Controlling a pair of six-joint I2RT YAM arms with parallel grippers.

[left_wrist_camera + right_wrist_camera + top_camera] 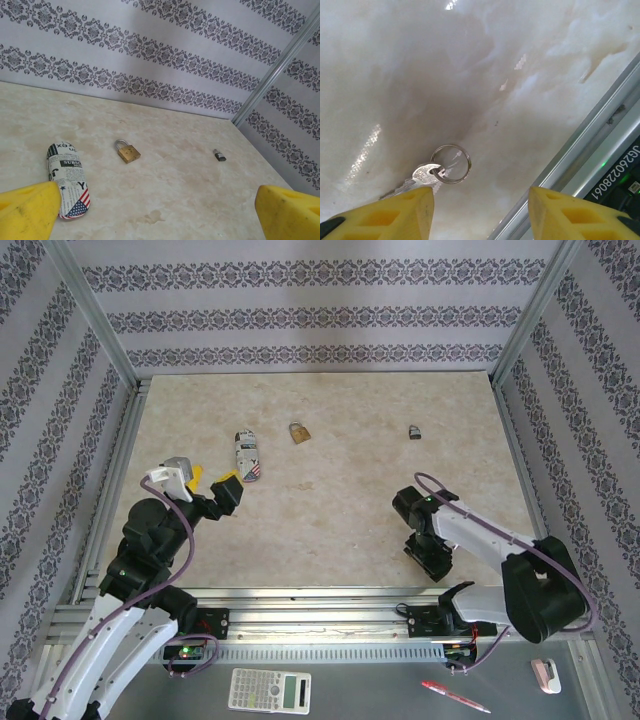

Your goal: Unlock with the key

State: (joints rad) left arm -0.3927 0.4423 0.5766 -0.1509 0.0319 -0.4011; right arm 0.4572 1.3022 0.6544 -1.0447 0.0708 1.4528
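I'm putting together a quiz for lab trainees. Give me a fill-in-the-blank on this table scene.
1. The key lies on the table, threaded on a metal ____.
2. The brass padlock sits between the newspaper-print case and a smaller dark-grey ____.
3. The left gripper stands wide ____.
Missing words: ring; padlock; open.

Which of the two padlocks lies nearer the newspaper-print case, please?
The brass padlock, just right of the case; the small dark-grey padlock sits much farther right.
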